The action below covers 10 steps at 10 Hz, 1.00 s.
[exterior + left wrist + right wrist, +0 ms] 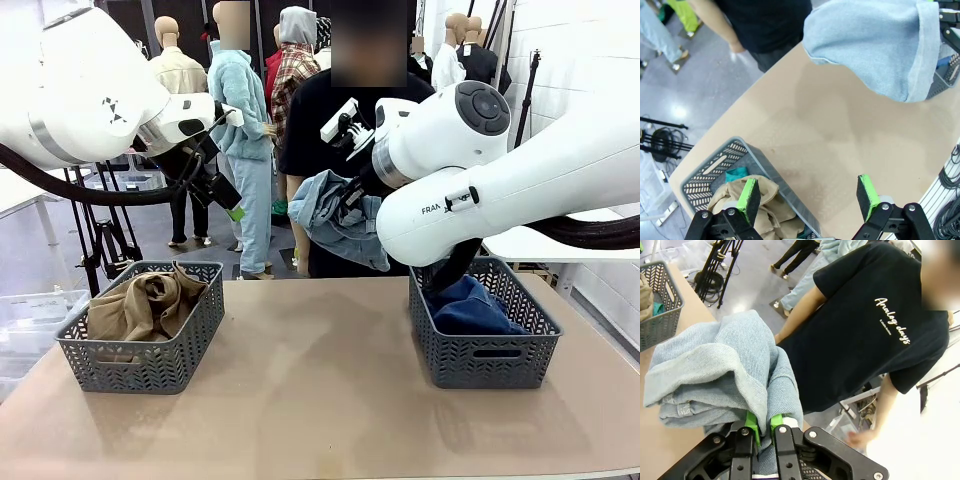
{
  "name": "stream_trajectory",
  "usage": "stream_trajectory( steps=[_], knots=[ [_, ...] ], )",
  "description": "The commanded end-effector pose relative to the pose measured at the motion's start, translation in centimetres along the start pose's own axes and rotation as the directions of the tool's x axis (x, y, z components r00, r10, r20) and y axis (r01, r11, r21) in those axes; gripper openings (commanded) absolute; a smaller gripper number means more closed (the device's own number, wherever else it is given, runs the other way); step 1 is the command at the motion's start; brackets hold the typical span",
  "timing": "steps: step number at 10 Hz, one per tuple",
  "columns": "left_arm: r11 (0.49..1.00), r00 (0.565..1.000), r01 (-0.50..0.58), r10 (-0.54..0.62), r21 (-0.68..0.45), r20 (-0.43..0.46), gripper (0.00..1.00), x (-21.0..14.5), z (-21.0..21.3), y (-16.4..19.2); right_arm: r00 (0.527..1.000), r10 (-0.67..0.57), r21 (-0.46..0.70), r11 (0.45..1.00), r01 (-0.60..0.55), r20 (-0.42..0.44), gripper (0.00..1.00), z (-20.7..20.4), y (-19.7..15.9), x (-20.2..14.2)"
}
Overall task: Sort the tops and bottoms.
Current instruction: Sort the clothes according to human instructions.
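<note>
The right claw [765, 427] is pinched shut on a bunched pale washed denim garment [335, 215], holding it in the air above the far edge of the worktop [320, 390], just left of the right-hand grey basket [485, 355]. That basket already holds a darker blue denim garment [470, 305]. The left claw [810, 197] hangs with its green pads spread wide and empty, above the left-hand grey basket [140, 350], where a tan khaki shirt [140, 300] lies heaped with a scrap of teal-green garment [736, 174] beneath it.

The likely risks: only a fold of the pale denim is caught between the pads, so the heavy loose bulk could slip free and drop on the worktop short of the basket. A trailing hem could also catch the basket rim and tip or drag it. A person in a black T-shirt [860, 335] stands close behind the held cloth, so a wide swing could brush them.
</note>
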<state>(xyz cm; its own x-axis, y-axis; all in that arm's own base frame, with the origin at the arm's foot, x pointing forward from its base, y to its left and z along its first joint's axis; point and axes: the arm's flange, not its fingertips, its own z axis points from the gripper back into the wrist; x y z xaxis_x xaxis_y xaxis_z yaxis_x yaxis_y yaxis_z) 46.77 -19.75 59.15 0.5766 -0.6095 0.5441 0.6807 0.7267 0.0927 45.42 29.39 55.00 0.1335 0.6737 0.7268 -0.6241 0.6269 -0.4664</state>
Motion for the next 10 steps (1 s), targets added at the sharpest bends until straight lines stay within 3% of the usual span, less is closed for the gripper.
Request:
stream_trajectory(
  steps=[1, 10],
  knots=[
    [1.000, 1.000, -0.001, 0.001, 0.001, 0.001, 1.00, -0.05, 0.06, 0.07, 1.000, -0.008, -0.003, 1.000, 0.008, 0.013, 0.00, 0.29, -0.42, 0.39],
    [1.000, 1.000, -0.001, 0.001, 0.001, 0.001, 1.00, -0.05, 0.06, 0.07, 1.000, -0.008, -0.003, 1.000, 0.008, 0.013, 0.00, 0.29, -0.42, 0.39]
  ],
)
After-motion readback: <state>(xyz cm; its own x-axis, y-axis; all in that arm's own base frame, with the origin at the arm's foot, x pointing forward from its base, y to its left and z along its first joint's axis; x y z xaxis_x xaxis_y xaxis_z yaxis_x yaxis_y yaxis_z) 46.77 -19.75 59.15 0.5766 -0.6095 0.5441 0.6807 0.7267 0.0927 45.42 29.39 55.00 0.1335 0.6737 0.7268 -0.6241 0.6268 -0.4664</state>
